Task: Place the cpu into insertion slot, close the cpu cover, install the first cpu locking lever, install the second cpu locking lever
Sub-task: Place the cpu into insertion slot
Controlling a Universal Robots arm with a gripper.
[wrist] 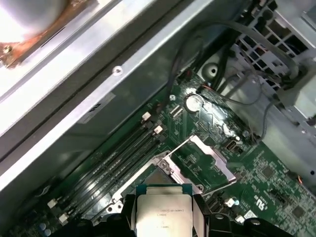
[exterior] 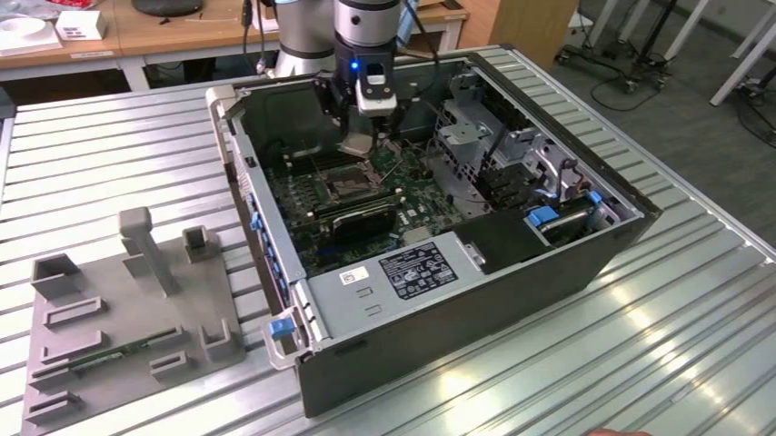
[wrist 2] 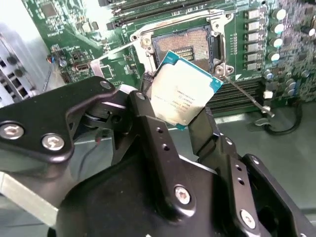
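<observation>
My gripper (exterior: 360,136) hangs inside the open computer case (exterior: 582,263), shut on the cpu (exterior: 355,144). The cpu (wrist 2: 183,91) is a square chip with a pale metal top and a green rim, tilted between the black fingers (wrist 2: 148,116). It hovers just above the open insertion slot (wrist 2: 187,43), apart from it. In the first wrist view the cpu (wrist: 160,212) sits between the fingers, with the slot (wrist: 158,174) just beyond it. The cpu cover (wrist: 211,155) stands flipped open beside the slot. A thin locking lever (wrist 2: 245,95) sticks out, unlatched.
Memory slots (wrist: 118,148) run beside the socket. A case wall (wrist: 113,74) rises close by, and cables (wrist: 247,84) and a metal drive cage (exterior: 467,136) stand on the other side. A grey fixture (exterior: 134,309) lies on the table at the exterior view's left.
</observation>
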